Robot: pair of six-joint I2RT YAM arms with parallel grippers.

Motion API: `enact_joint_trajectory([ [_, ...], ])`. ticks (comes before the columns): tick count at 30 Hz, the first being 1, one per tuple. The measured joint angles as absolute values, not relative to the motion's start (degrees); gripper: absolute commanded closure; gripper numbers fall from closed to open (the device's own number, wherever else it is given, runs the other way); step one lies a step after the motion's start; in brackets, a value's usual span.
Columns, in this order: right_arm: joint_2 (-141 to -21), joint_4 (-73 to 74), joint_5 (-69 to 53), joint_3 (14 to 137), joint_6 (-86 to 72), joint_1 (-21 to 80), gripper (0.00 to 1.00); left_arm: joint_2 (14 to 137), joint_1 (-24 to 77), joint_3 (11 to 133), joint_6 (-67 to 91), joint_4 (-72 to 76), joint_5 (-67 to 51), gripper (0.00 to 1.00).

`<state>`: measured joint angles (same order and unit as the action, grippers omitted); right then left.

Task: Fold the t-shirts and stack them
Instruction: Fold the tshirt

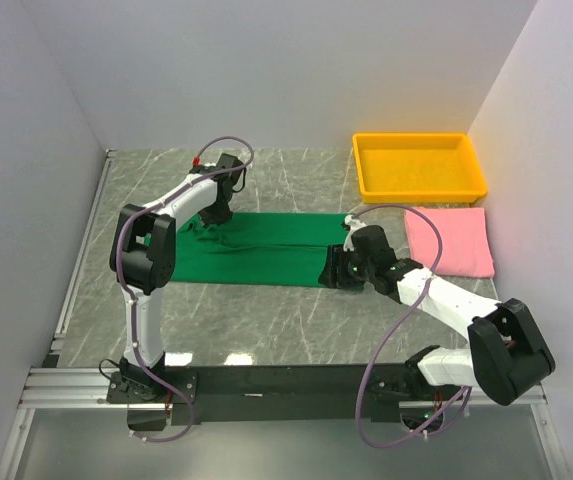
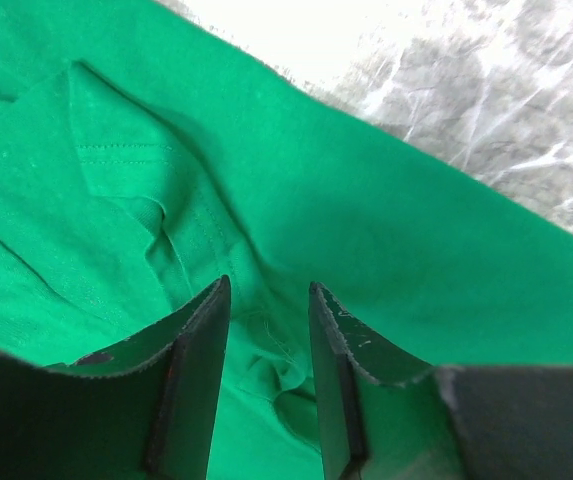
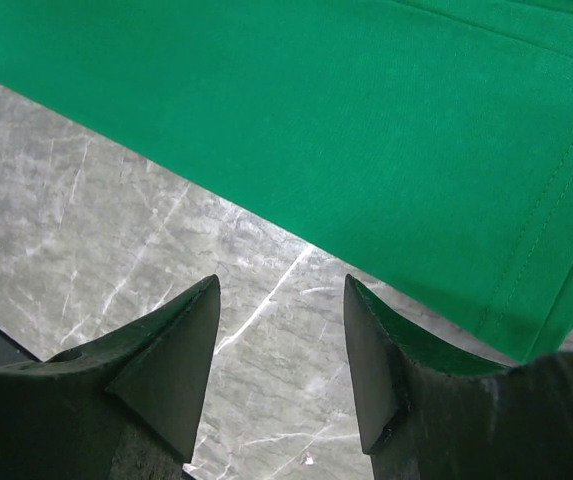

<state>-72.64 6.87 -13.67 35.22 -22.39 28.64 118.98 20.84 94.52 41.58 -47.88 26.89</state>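
Observation:
The dark green t-shirt [image 1: 261, 248] lies folded lengthwise into a long strip across the middle of the marble table. The light pink t-shirt [image 1: 451, 240] lies folded as a flat rectangle at the right. My left gripper [image 1: 211, 216] is down at the green shirt's far left end. In the left wrist view it [image 2: 270, 285] is open, with a wrinkle and seam of green cloth [image 2: 366, 230] between the fingers. My right gripper [image 1: 332, 268] is at the shirt's near right corner. In the right wrist view it [image 3: 281, 282] is open over bare marble, just beside the hemmed edge of the green cloth [image 3: 366, 120].
A yellow plastic tray [image 1: 421, 185] stands at the back right, just behind the pink shirt. White walls close in the table on the left, back and right. A metal rail [image 1: 76, 260] runs along the left edge.

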Motion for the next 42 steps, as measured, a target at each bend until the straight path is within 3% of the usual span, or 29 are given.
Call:
enact_joint_trajectory([
  [6, -72.71, 6.79, -13.67, 35.22, -22.17, 28.64, 0.41, 119.55, 20.88, 94.52, 41.74, -48.16, 26.89, 0.66],
  [14, -73.23, 6.61, -13.63, 35.11, -22.15, 28.64, 0.41, 119.61, 21.08, 94.52, 42.5, -48.62, 26.94, 0.99],
  [42, -73.23, 6.61, -13.19, 35.09, -22.15, 28.64, 0.41, 119.9, 21.17, 98.35, 39.64, -44.47, 31.55, 0.99],
])
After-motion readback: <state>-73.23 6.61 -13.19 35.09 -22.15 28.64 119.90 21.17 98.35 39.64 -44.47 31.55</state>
